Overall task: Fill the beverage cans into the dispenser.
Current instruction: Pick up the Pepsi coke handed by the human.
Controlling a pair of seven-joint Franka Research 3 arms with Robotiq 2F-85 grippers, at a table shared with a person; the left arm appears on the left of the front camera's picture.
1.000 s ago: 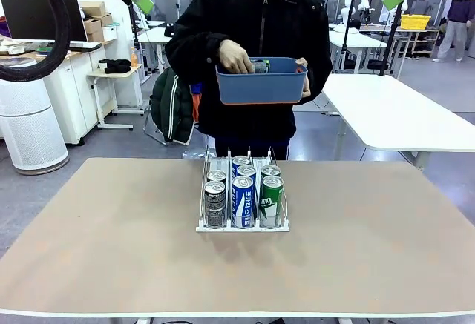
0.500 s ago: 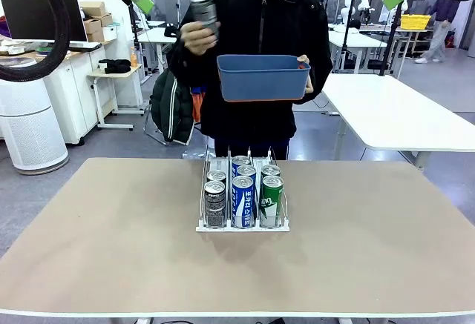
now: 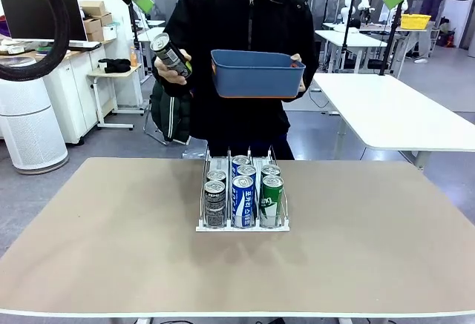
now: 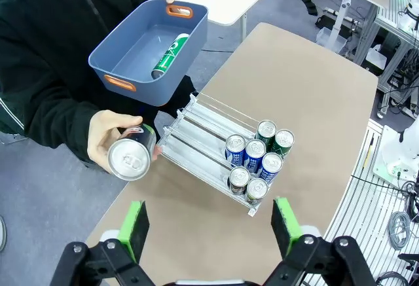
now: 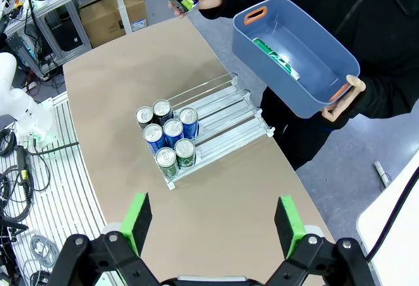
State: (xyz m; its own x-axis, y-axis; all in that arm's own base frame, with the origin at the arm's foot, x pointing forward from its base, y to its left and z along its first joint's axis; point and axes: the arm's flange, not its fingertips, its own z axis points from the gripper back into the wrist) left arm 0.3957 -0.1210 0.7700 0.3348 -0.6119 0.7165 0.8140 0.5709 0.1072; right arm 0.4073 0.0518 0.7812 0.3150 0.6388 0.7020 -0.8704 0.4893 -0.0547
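Black-grey can (image 3: 170, 54) tilted forward at upper left, person's hand (image 3: 163, 75) likely offering it. Dispenser (image 3: 242, 227) centre-frame, front rows filled. Left pincer (image 4: 209, 228), right pincer (image 5: 213, 226): spread apart, empty.

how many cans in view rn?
9 cans. Seven in the dispenser: two black-grey, three blue, two green. One in the person's hand, one green lying in the blue tub. None seem hidden.

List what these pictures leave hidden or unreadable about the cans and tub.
Front view: contents of the tub, hidden by its wall.
Front view: labels of back cans, blocked by front cans.
Left wrist view: brand of the held can; its top faces the camera.
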